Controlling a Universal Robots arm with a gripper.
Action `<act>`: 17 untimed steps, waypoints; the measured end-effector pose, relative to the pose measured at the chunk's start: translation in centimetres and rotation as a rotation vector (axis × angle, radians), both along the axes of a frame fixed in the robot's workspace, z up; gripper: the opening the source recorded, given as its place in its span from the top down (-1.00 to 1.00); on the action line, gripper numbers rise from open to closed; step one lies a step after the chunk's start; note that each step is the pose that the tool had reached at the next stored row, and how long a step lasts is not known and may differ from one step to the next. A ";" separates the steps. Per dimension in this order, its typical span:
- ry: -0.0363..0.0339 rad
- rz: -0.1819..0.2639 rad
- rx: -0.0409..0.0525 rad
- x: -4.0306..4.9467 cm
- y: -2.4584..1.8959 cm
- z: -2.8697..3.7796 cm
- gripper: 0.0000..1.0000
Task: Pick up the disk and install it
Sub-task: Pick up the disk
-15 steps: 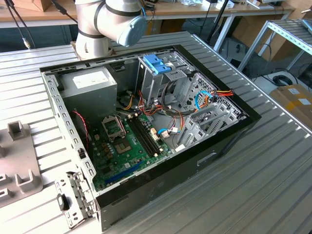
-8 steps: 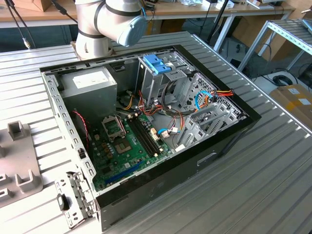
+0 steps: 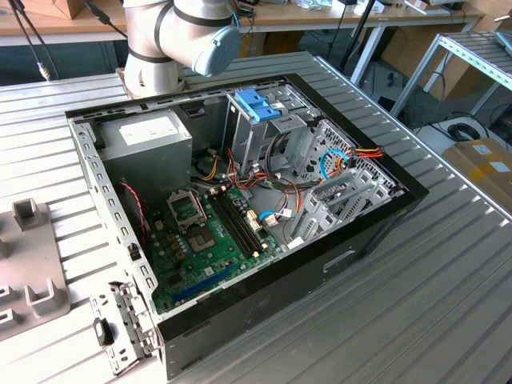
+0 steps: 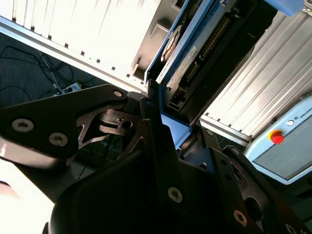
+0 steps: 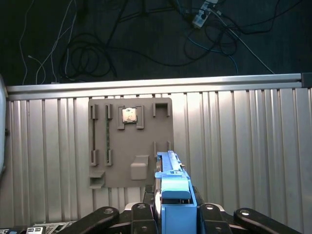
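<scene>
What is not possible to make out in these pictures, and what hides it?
First wrist view: the disk stands edge-on, so its label face is unseen; the gripper covers one end.
Second wrist view: the disk is cut off by the picture's edge; the gripper's body hides its other end.
Exterior view: the arm is cut off by the top edge; the cage hides its bays behind its own walls.
</scene>
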State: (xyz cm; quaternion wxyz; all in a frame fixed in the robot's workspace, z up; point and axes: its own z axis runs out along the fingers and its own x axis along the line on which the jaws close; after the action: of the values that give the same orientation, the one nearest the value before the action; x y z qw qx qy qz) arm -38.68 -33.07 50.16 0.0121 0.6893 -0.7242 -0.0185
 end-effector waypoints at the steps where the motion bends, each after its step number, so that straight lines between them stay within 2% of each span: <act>1: 0.0000 0.000 -0.0001 0.03 0.00 0.00 0.26; 17: 0.0000 0.000 -0.0017 0.55 0.00 -0.01 0.26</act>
State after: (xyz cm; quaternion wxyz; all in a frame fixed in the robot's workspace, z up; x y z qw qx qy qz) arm -38.13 -33.07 50.15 0.0127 0.6893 -0.7242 -0.0179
